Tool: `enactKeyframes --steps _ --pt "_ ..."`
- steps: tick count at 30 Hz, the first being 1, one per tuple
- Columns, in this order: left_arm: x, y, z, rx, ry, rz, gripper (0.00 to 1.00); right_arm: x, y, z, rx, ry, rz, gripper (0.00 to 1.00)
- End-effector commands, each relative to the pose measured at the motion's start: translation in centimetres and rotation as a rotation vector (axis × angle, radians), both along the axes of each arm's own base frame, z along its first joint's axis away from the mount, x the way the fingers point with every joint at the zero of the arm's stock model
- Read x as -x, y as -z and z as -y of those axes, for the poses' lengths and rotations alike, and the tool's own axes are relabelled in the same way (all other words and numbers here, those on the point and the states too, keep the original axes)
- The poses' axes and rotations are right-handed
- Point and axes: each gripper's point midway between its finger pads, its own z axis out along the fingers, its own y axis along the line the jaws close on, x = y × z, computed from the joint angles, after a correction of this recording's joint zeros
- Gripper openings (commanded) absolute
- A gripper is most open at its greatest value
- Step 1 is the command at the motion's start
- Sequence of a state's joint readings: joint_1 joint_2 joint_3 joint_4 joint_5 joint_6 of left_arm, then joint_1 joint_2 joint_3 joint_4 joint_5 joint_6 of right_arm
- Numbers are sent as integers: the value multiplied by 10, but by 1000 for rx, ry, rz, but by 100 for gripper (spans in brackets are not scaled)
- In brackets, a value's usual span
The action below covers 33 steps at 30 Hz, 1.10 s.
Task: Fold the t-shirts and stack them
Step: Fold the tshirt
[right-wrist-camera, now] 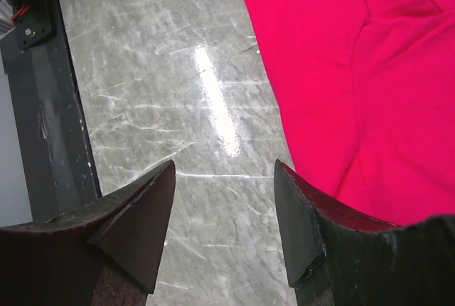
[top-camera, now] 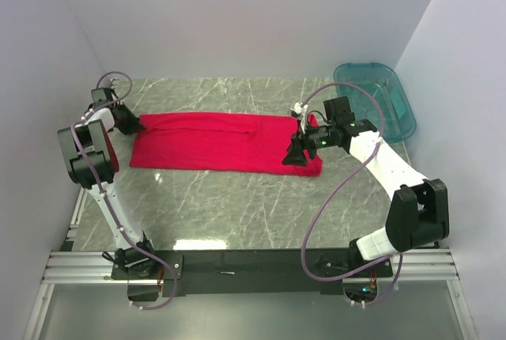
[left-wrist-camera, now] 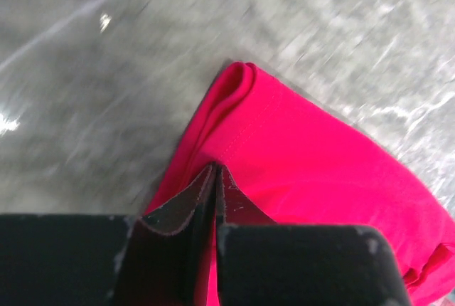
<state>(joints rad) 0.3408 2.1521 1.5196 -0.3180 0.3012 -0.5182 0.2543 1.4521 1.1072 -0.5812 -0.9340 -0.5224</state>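
A red t-shirt (top-camera: 213, 141) lies folded into a long strip across the middle of the marble table. My left gripper (top-camera: 133, 126) is at the strip's far left end, shut on the red fabric (left-wrist-camera: 298, 171); its fingertips (left-wrist-camera: 213, 178) pinch a fold near the corner. My right gripper (top-camera: 298, 153) hovers over the strip's right end, open and empty. In the right wrist view the gripper (right-wrist-camera: 224, 199) is over bare marble, with the shirt's edge (right-wrist-camera: 341, 92) beside the right finger.
A teal plastic bin (top-camera: 375, 99) stands at the back right of the table. White walls close in on both sides. A dark metal rail (right-wrist-camera: 50, 107) runs along the table's near edge (top-camera: 253, 259).
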Motion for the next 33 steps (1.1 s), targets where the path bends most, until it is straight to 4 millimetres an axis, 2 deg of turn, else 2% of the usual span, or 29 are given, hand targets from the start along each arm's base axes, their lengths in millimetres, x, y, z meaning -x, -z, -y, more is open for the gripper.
enactKeyframes --steps 1,2,3,5,7,10,13,16,17,18,20,21,22,23,24,25,26,27,28,29,30,31,32,33 --pt "57 33 -20 -66 -80 -197 10 -4 -21 -1 -34 -18 57 64" --pt "69 39 -19 -59 -89 -222 10 -3 -22 -1 -36 -20 57 64" --pt "74 33 -21 -66 -102 -214 10 -3 -22 -2 -38 -20 55 64" --pt "89 40 -19 -65 -118 -237 10 -3 -22 -2 -38 -22 53 64" --pt "92 33 -22 -82 -130 -213 11 -2 -23 -2 -40 -25 54 64" --pt "84 17 -30 -97 -140 -160 20 -1 -25 -1 -42 -22 60 64" --pt "63 -19 -36 -118 -154 -60 29 -2 -25 0 -40 -17 69 64" --pt "39 -74 -46 -183 -157 69 33 -3 -22 2 -33 -14 58 64" --pt "28 -97 -49 -217 -150 121 35 -4 -22 1 -33 -16 56 64" --pt "22 -118 -44 -239 -134 166 36 -3 -21 1 -32 -17 55 64" --pt "9 -145 -31 -257 -78 238 37 -4 -20 1 -28 -17 50 64" --pt "1 -155 -1 -219 8 282 38 -4 -19 1 -27 -18 46 64" --pt "-8 -163 18 -200 65 334 38 -5 -18 1 -24 -18 44 64" --pt "-12 -164 43 -159 146 367 39 -5 -17 1 -23 -19 41 64" --pt "-19 -157 90 -106 266 386 39 -5 -16 2 -20 -17 40 64" --pt "-17 -157 126 -35 389 411 40 -6 -15 2 -17 -16 39 64" --pt "-22 -161 155 -13 474 441 41 -6 -14 3 -14 -12 38 64" --pt "-21 -142 203 25 588 407 41 -6 -14 3 -12 -9 42 64" --pt "-20 -134 230 14 665 396 42 -7 -15 4 -13 -4 44 64" --pt "-23 -142 253 11 727 405 41 -9 -14 5 -12 1 46 64" --pt "-20 -117 289 16 802 361 41 -8 -15 6 -14 3 43 64" --pt "-23 -108 301 -21 832 346 41 -8 -15 6 -16 0 41 64" --pt "-32 -114 309 -70 838 353 40 -10 -15 9 -17 10 41 64" --pt "-33 -92 327 -87 870 322 41 -10 -15 10 -18 13 40 64"
